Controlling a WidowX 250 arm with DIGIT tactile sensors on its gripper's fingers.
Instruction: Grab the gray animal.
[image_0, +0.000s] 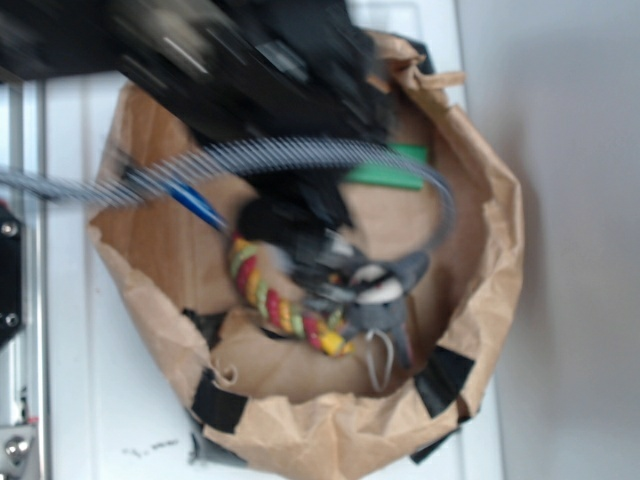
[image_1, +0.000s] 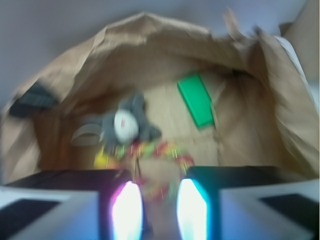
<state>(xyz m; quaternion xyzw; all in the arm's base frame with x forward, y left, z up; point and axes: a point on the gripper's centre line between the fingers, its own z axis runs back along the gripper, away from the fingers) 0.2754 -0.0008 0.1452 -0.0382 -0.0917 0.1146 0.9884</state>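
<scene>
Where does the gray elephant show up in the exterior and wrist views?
Exterior: the elephant is low right of centre in the paper bag, right of the rope ring.
Wrist: the elephant is left of centre, beyond the rope ring.
Shared landmark: the green block.

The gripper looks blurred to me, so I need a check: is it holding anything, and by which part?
Nothing is held. In the wrist view the gripper is open, its fingers apart, with the gray animal lying farther ahead in the paper bag.
</scene>
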